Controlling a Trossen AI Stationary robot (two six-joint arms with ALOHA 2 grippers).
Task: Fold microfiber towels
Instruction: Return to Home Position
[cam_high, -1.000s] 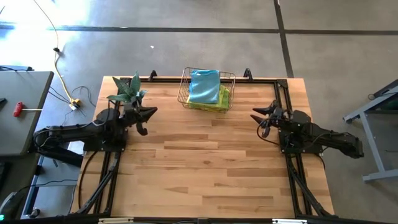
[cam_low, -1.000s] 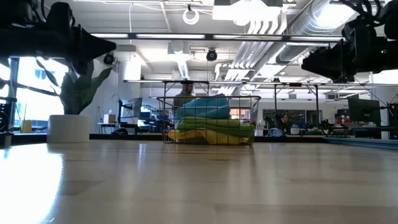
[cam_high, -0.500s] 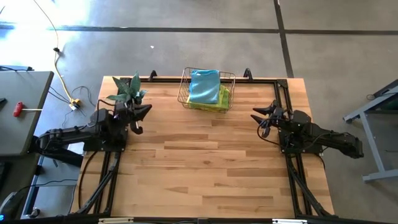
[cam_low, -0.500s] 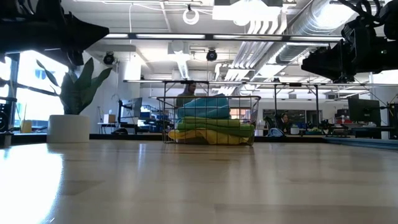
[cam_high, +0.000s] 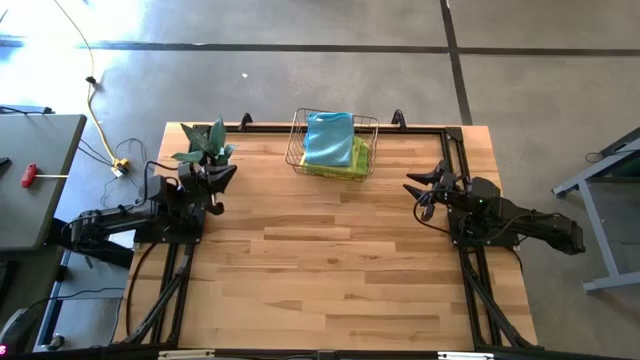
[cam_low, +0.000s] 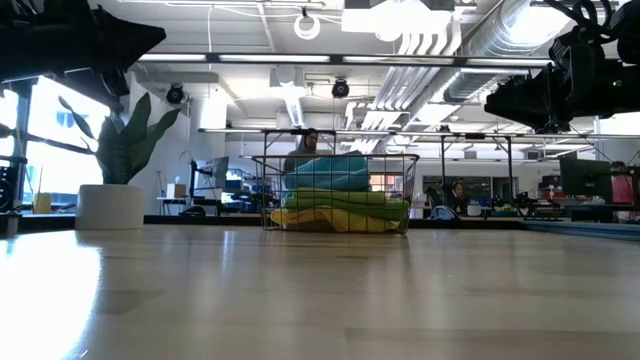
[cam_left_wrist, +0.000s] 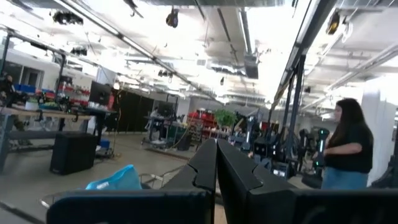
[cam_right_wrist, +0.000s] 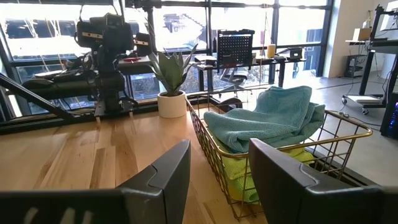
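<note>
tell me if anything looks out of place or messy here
Nothing stands out. The towels lie stacked in the wire basket, blue on top, heaped slightly above its rim. The potted plant stands upright. The left gripper, shut, and the right gripper, open, hang empty at the table sides.

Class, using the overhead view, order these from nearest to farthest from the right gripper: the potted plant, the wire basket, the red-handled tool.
Measured from the right gripper, near the right edge of the table:
1. wire basket, middle of the far edge.
2. potted plant, far left corner.
3. red-handled tool, on the grey side table beyond the left edge.
</note>
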